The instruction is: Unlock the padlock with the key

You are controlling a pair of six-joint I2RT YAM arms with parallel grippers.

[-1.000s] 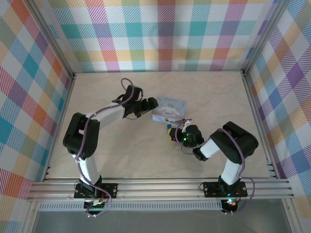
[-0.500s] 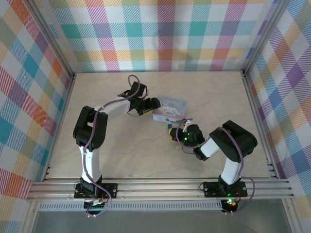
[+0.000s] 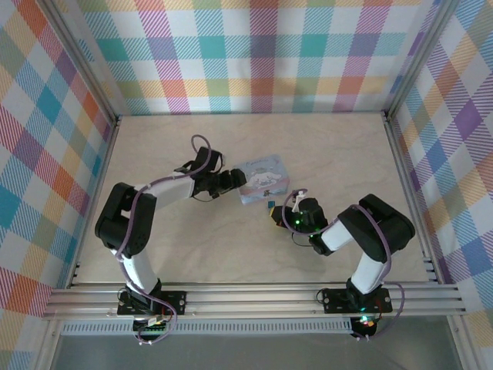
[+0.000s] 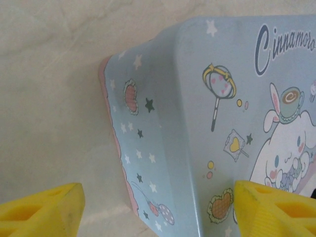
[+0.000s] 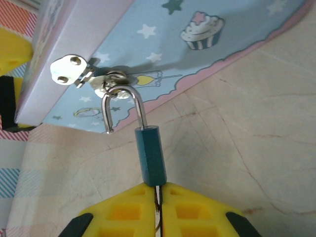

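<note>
My right gripper (image 5: 159, 196) pinches the key (image 5: 158, 190), which is seated in the blue padlock (image 5: 152, 155). Its shackle hangs open through the hasp (image 5: 101, 79) of the tin (image 4: 197, 123). My left gripper (image 4: 157, 212) stands spread across the tin's corner. Since a second ago the tin has turned and slid slightly left.

A pale marbled table (image 3: 331, 146) carries a light-blue cartoon tin (image 3: 262, 179).
</note>
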